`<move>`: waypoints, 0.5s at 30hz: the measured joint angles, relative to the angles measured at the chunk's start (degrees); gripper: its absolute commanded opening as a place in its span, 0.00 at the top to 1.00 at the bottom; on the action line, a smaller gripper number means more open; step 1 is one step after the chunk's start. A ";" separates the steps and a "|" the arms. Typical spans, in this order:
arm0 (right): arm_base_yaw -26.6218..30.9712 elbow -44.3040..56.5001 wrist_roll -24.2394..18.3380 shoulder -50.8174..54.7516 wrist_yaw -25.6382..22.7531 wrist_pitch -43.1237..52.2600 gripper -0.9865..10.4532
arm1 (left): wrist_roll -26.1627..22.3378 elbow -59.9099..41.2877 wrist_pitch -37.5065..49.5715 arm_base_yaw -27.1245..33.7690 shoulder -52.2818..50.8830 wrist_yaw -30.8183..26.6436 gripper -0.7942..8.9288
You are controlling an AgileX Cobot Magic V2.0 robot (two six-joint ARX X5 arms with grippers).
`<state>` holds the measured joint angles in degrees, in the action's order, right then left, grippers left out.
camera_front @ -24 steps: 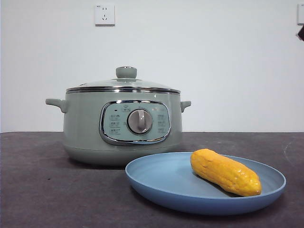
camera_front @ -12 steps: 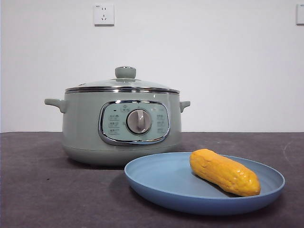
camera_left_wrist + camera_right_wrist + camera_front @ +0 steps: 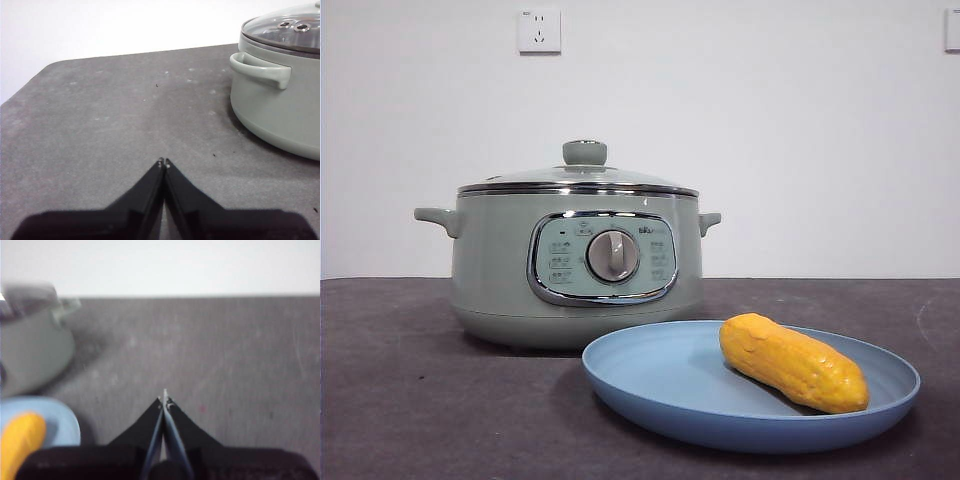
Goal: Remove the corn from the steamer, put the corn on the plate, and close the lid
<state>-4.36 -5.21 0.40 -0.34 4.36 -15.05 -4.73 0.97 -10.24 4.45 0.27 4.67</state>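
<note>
The sage-green steamer [image 3: 575, 265] stands at the centre left with the glass lid [image 3: 582, 178] seated on it, knob up. The yellow-orange corn [image 3: 793, 362] lies on the light-blue plate [image 3: 660, 385] in front of the pot, to its right. My left gripper [image 3: 163, 162] is shut and empty over bare table beside the steamer [image 3: 280, 95]. My right gripper [image 3: 165, 399] is shut and empty over bare table, with the plate [image 3: 62, 422], corn [image 3: 20, 442] and steamer [image 3: 32, 350] off to one side. Neither gripper shows in the front view.
The dark grey table [image 3: 400, 400] runs to a white wall with a socket [image 3: 539, 31]. The table's rounded corner shows in the left wrist view [image 3: 45, 70].
A black arm tip at the front view's top right edge has left the view. The right wrist view is blurred with motion. Pot, lid, plate and corn stay put.
</note>
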 measured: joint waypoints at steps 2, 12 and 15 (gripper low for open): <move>0.20 1.77 0.02 0.00 -0.02 0.11 0.91 | 0.09 0.00 0.00 0.00 0.00 0.00 0.92; 0.20 2.78 0.22 0.11 -0.04 0.96 0.91 | 0.28 0.00 0.00 0.00 0.00 0.00 0.92; 0.20 2.78 0.22 0.11 -0.04 0.94 0.91 | 0.28 0.00 -0.02 0.00 0.00 0.00 0.92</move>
<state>-4.16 -2.44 0.62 -0.23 4.32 -14.11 -4.45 0.97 -10.26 4.45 0.27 4.67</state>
